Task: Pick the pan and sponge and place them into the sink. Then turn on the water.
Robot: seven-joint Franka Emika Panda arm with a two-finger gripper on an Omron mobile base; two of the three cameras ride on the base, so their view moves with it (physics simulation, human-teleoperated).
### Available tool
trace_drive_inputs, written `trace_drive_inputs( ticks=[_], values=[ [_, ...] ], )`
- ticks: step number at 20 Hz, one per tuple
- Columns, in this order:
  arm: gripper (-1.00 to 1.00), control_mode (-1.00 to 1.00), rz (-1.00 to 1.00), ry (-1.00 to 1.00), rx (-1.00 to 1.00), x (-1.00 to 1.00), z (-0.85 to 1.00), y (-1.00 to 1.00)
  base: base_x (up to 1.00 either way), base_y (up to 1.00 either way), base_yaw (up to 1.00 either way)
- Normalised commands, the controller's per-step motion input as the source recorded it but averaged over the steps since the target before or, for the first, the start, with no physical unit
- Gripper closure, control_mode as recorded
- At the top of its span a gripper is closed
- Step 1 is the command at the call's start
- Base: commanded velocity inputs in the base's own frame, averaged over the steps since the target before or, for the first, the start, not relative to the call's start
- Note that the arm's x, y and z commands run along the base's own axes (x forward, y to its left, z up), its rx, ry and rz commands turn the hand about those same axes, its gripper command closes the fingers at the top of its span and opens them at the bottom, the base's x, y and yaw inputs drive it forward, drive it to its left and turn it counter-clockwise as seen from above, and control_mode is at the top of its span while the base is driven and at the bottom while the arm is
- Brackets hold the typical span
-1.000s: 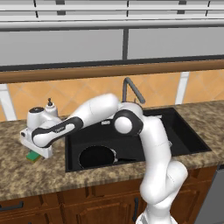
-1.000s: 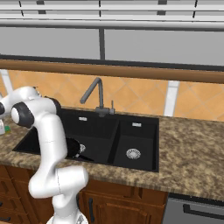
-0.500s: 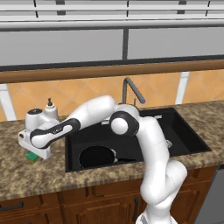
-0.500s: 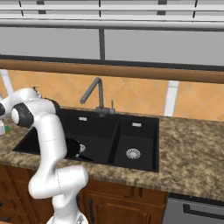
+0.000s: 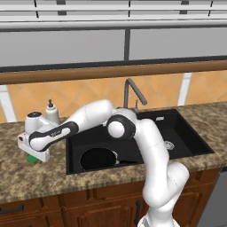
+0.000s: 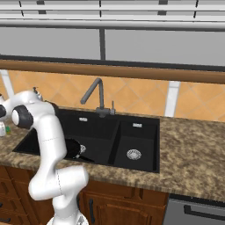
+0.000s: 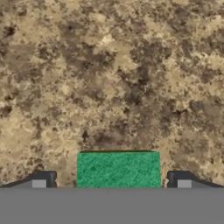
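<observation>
step in hand: the sponge pickup, by my reading; the pan (image 5: pixel 98 158) already lies in the large basin of the sink (image 5: pixel 186 150), so the sponge looks like the piece left to move before the water.
left finger: in the hand view its dark tip rises just beside the sponge's left edge, with a thin strip of counter showing between them.
sponge: the green sponge (image 7: pixel 118 169) sits flat on the speckled counter (image 7: pixel 113 74), square between the two fingers; from the left base view a corner of it (image 5: pixel 31 158) peeks out under the hand, well to the left of the sink.
right finger: its tip (image 7: pixel 183 180) stands just beside the sponge's right edge, also apart from it, not touching.
gripper: the gripper (image 7: pixel 111 183) is spread wide, straddling the sponge, nothing pinched yet.
soap bottle: a white bottle (image 5: pixel 52 113) stands on the counter behind the hand, near the wall.
faucet: the dark faucet (image 5: pixel 133 92) rises behind the sink, far to the right of the fingers; no water seen.
next move: likely to settle the fingers a little lower if needed, then press them together on the sponge's two short sides; it is soft, so a squeeze should hold it. then lift and carry right, over the sink rim.
watch for: whether the tips reach low enough is hard to tell from here.
</observation>
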Motion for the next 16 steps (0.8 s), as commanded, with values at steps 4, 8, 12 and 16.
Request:
trace_drive_inputs(
  ticks=[4, 8, 12, 16],
  values=[
    [-1.0, -1.0, 0.0, 0.0, 0.0, 0.06, -0.34, 0.1, 0.0, 0.0, 0.0],
    [-1.0, -1.0, 0.0, 0.0, 0.0, 0.0, -0.33, 0.13, 0.0, 0.0, 0.0],
    [1.0, -1.0, 0.0, 0.0, 0.0, 0.0, -0.2, 0.0, 0.0, 0.0, 0.0],
    [1.0, -1.0, 0.0, -0.04, 0.06, -0.02, -0.32, -0.06, 0.0, 0.0, 0.0]
  ],
)
